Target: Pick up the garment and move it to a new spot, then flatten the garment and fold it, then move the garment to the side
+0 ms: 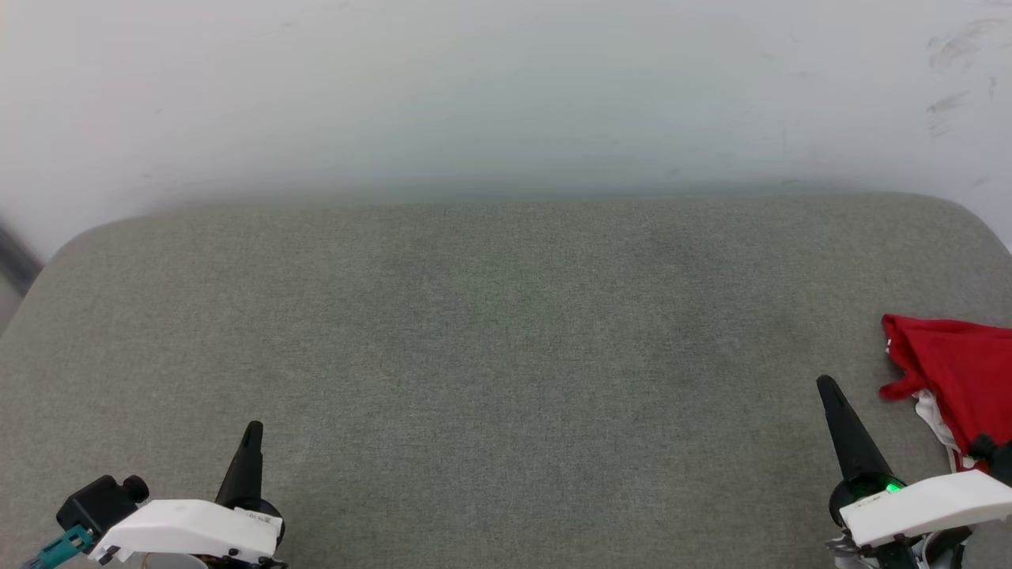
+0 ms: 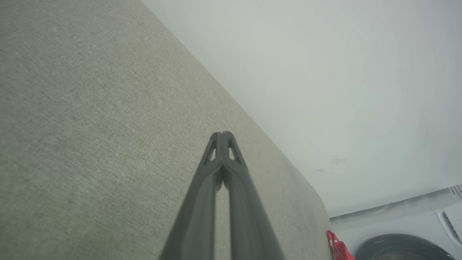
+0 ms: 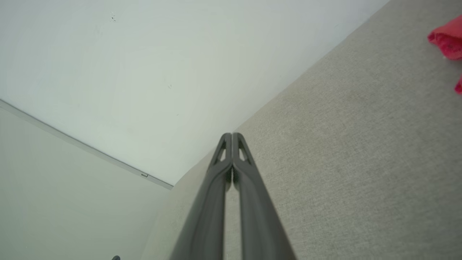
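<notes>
The garment [image 1: 961, 371] is a bright red crumpled heap with a bit of white showing, lying at the far right edge of the grey fabric surface [image 1: 506, 356]. A red edge of the garment [image 2: 337, 247] shows low in the left wrist view, and a red corner of the garment [image 3: 447, 38] at the upper right of the right wrist view. My right gripper [image 1: 826, 385] is shut and empty, just left of the garment and apart from it. At the lower left, far from the garment, my left gripper [image 1: 253, 429] is shut and empty. The tips of the left gripper [image 2: 223, 134] and the right gripper [image 3: 231, 135] are far apart.
A pale wall [image 1: 506, 95] runs behind the surface's far edge. The surface has rounded back corners. A dark round machine door [image 2: 400, 249] shows beyond the right end in the left wrist view.
</notes>
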Available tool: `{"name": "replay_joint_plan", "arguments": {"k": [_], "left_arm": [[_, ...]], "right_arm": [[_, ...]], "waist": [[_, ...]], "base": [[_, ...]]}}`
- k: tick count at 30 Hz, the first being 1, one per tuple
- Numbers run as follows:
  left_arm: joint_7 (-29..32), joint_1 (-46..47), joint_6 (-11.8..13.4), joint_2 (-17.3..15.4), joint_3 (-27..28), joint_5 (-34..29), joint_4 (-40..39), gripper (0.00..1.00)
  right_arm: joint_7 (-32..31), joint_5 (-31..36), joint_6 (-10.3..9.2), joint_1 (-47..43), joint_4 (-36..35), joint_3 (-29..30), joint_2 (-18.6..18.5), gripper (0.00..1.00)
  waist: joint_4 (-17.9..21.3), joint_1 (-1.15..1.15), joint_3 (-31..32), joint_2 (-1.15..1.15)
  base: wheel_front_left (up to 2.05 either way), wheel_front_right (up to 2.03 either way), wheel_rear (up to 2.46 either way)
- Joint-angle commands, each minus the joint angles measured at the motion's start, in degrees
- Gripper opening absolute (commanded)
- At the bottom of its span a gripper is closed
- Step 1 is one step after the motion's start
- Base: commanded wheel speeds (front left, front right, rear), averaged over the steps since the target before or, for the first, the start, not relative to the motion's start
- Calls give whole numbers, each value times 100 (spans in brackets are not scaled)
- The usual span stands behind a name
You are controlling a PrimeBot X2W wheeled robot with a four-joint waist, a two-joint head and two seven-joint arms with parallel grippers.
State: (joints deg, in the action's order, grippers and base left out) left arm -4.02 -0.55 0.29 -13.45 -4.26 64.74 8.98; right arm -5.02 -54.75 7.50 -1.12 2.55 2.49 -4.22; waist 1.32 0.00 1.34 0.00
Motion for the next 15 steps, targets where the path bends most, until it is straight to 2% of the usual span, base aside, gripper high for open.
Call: {"name": "replay_joint_plan", "arguments": {"k": [1, 15], "left_arm": [[41, 177, -59, 20, 85, 129, -25, 0], [278, 301, -242, 254, 311, 781, 101, 0]], "right_arm": [[34, -185, -1, 157, 7, 21, -36, 0], [22, -1082, -1, 312, 278, 76, -23, 0]], "waist": [[-3, 0, -3, 0], [-27, 0, -31, 0]], "base": [[0, 0, 0], [0, 0, 0]]}}
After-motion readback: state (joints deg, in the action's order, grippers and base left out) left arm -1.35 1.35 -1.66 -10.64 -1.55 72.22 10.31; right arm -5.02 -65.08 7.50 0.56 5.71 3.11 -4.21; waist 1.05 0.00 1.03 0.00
